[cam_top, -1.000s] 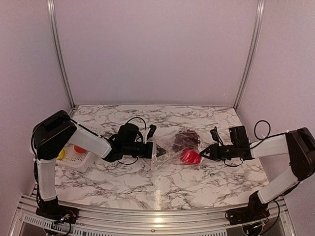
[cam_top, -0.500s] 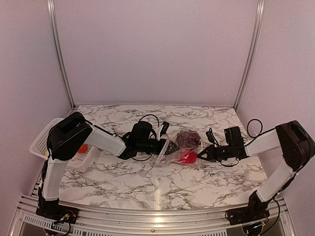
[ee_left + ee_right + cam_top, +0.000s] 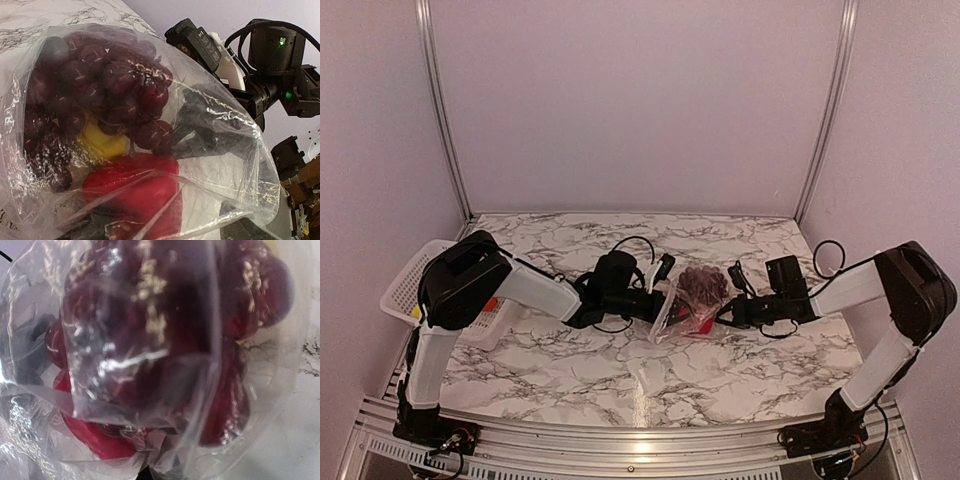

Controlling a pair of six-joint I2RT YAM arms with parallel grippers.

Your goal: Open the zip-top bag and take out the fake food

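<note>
The clear zip-top bag (image 3: pixel 688 303) is bunched up between my two grippers at mid-table. Inside are the dark purple grape bunch (image 3: pixel 698 283), a red piece (image 3: pixel 699 322) and a yellow piece (image 3: pixel 102 142). My left gripper (image 3: pixel 660 305) is open at the bag's left edge, its fingers hidden under plastic in the left wrist view. My right gripper (image 3: pixel 725 313) is shut on the bag's right edge, where the plastic gathers low in the right wrist view (image 3: pixel 150 471). Grapes (image 3: pixel 165 330) and the red piece (image 3: pixel 85 437) fill that view.
A white mesh basket (image 3: pixel 402 285) stands at the left table edge, with an orange piece (image 3: pixel 488 303) and a yellow piece (image 3: pixel 416 312) in it. The right arm's wrist (image 3: pixel 270 65) shows just behind the bag. The back wall is close.
Both grippers have moved toward each other, the left one further right. The bag has gone from stretched wide to bunched narrower. The left arm now uncovers more of the basket.
</note>
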